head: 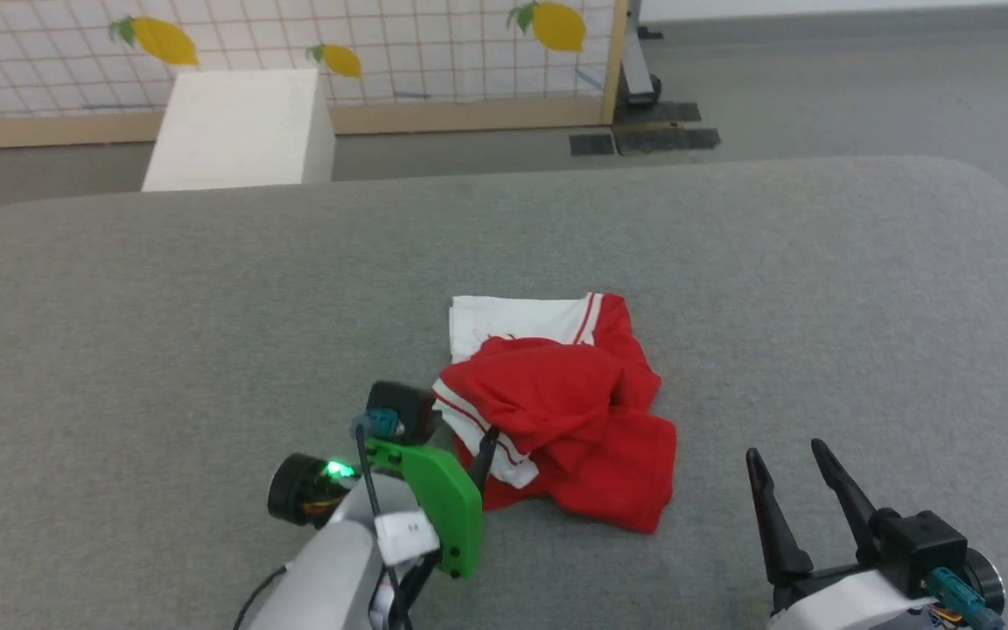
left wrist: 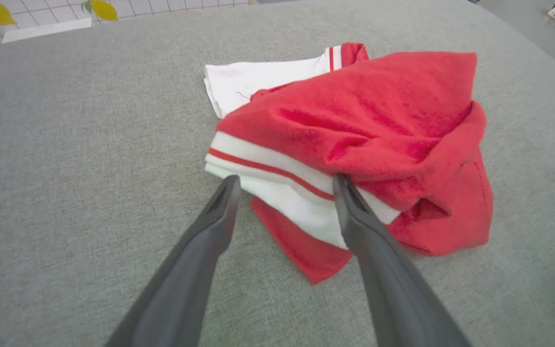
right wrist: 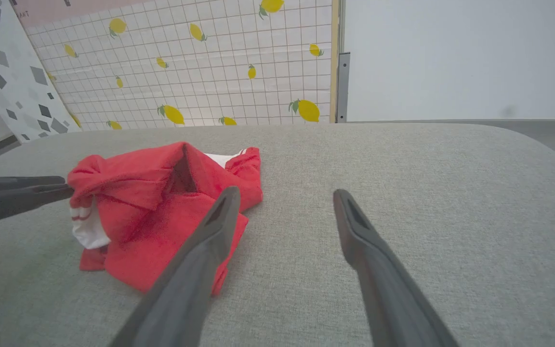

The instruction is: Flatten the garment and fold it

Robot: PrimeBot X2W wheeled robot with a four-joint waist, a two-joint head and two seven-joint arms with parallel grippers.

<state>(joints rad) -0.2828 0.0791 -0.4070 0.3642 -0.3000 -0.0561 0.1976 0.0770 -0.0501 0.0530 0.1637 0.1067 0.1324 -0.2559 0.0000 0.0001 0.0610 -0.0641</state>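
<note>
The garment [head: 574,411] lies crumpled in a heap on the grey fabric table [head: 206,306]: red body bunched up, one white sleeve [head: 513,319] spread flat at the far side. My left gripper [head: 469,446] is open at the heap's near-left edge. In the left wrist view its tips [left wrist: 285,180] straddle the other white sleeve with its red stripe trim [left wrist: 277,168], and the right finger touches the red fold of the garment [left wrist: 354,111]. My right gripper [head: 786,451] is open and empty, to the right of the shirt. The right wrist view shows the garment [right wrist: 147,193] left of this gripper [right wrist: 285,193].
A white box [head: 241,131] stands on the floor beyond the table's far edge, before a lemon-patterned grid panel [head: 381,44]. Dark mats [head: 644,136] lie at the base of a post. Bare grey table surface stretches all around the heap.
</note>
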